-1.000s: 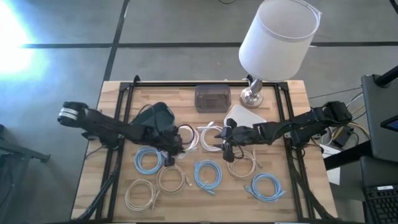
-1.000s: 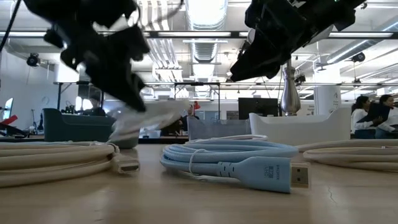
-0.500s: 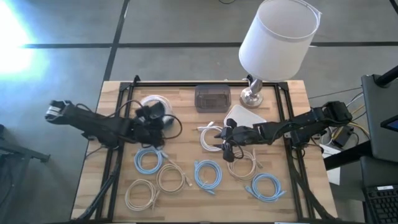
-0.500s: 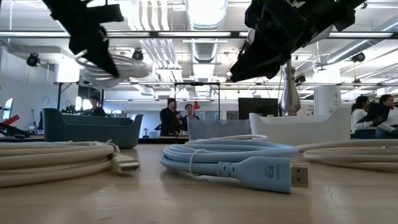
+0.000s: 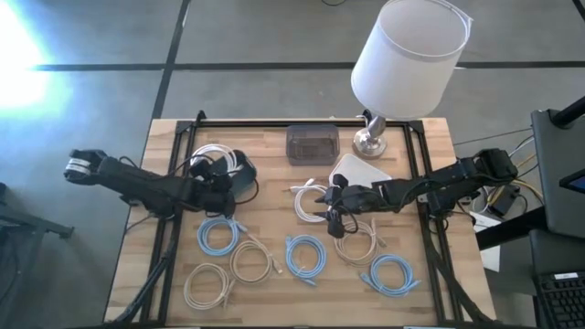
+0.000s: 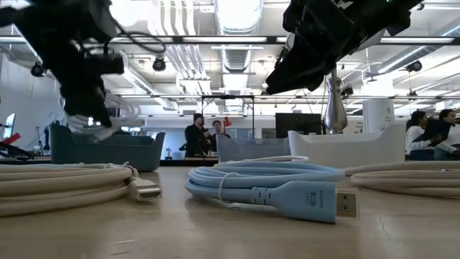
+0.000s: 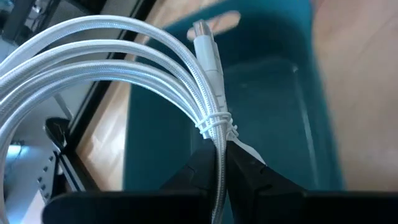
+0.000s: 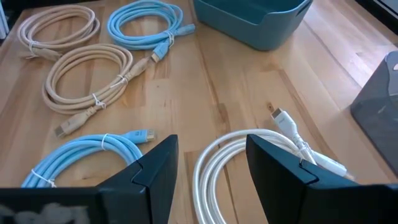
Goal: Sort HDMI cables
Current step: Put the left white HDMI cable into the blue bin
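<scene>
My left gripper (image 5: 219, 180) is shut on a white HDMI cable coil (image 5: 212, 155) and holds it over the teal bin (image 5: 239, 172). The low view shows this coil (image 6: 108, 119) in the air just above the bin's rim (image 6: 104, 147). My right gripper (image 5: 331, 203) is open and hovers over a second white coil (image 8: 249, 155) that lies flat on the table. Light blue coils (image 5: 218, 235) (image 5: 304, 256) (image 5: 391, 274) and beige coils (image 5: 251, 262) (image 5: 206, 283) (image 5: 356, 242) lie flat along the near half. My left gripper pinches the white coil between its two fingers (image 7: 249, 177) at the strand just behind the tie wrap (image 7: 216, 124), where the turns are bound. The coil is lifted clear, reaching out past the fingertips over the inside of the teal bin (image 7: 273, 93), with a plug (image 7: 208, 46) beside the tie.
A white-shaded lamp (image 5: 407, 55) stands on the far right of the table, with a grey box (image 5: 313, 143) and a white tray (image 5: 361, 169) beside its base. A black frame runs along the table's left, right and far edges. People stand in the room behind.
My left gripper has lifted the white coil off the middle of the table and carried it toward the left and far edges, over the teal bin. The coil rose high, then came down closer to the bin's rim. It stayed shut on the coil throughout.
</scene>
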